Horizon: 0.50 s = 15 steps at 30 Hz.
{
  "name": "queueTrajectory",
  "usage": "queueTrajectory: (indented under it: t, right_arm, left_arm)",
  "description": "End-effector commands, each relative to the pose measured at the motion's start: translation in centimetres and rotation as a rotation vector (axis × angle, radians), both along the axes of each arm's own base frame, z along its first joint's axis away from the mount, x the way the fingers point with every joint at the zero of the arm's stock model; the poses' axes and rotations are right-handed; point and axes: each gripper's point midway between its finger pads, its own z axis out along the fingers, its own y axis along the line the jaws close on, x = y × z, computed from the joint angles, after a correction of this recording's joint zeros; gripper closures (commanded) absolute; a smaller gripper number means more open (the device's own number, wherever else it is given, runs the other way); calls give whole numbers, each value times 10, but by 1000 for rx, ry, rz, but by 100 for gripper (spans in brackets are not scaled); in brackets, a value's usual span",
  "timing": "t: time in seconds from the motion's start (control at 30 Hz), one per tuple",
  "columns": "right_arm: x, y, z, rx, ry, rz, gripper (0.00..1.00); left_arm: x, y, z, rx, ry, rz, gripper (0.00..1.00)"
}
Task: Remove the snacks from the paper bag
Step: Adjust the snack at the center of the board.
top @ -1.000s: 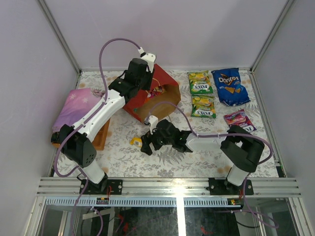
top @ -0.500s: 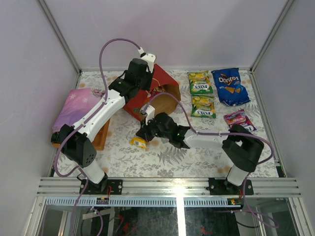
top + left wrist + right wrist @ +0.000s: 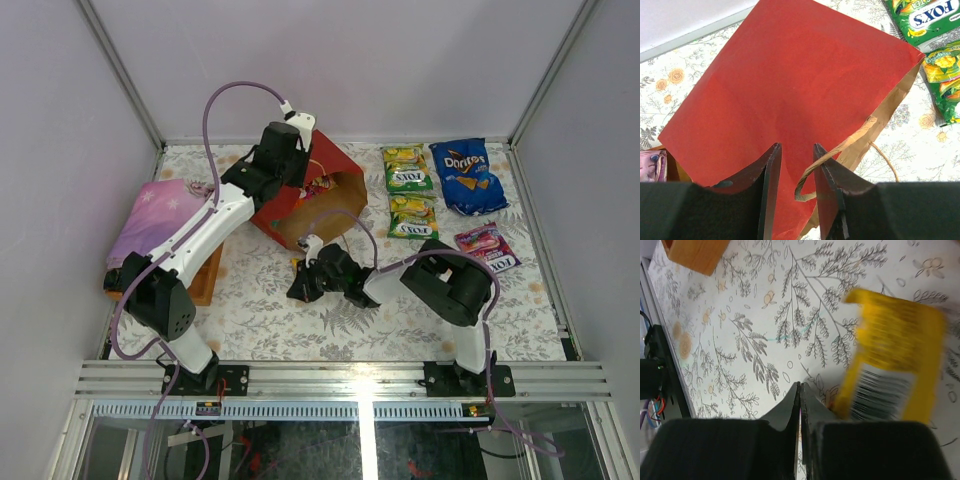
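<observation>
Red paper bag (image 3: 325,185) lies on its side on the floral table (image 3: 260,320), brown mouth facing near-right, some colourful packets showing inside. Left gripper (image 3: 795,147) is over the bag's red top face, jaws a narrow gap apart. The bag's twine handle (image 3: 807,175) loops by one finger, nothing clearly clamped. Right gripper (image 3: 800,385) is low over the table in front of the bag's mouth, jaws pressed together and empty. Small yellow packet (image 3: 892,370) lies blurred just beside its tips. Right of the bag: green Fox's packets (image 3: 408,168), blue Doritos bag (image 3: 467,176), pink candy pack (image 3: 485,243). Left of the bag: pink-purple cloth (image 3: 160,215) on a wooden tray (image 3: 204,278).
</observation>
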Motion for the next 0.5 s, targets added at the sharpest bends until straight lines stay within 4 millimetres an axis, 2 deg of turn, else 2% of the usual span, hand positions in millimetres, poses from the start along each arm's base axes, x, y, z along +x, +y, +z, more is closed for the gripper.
queueTrajectory:
  t: [0.0,0.1,0.23,0.3,0.37,0.43,0.47]
  right_arm:
    - [10,10,32,100,-35,1,100]
    - [9,14,58,146,-71,23,100]
    - [8,14,113,244,-154,42,100]
    - [9,12,134,272,-198,38,100]
    - [12,8,151,293,-233,34,100]
    - [18,4,156,296,-251,24,100]
    - [23,0,165,307,-269,13,100]
  left_arm:
    - [2,5,16,-8,-52,10,69]
    - [1,6,17,-8,-53,12,69]
    - [1,6,19,-9,-56,11,68]
    - [1,6,19,-10,-57,13,68]
    - [1,6,19,-9,-56,11,68]
    - [2,6,18,-9,-55,11,68]
    - [2,5,18,-10,-54,11,68]
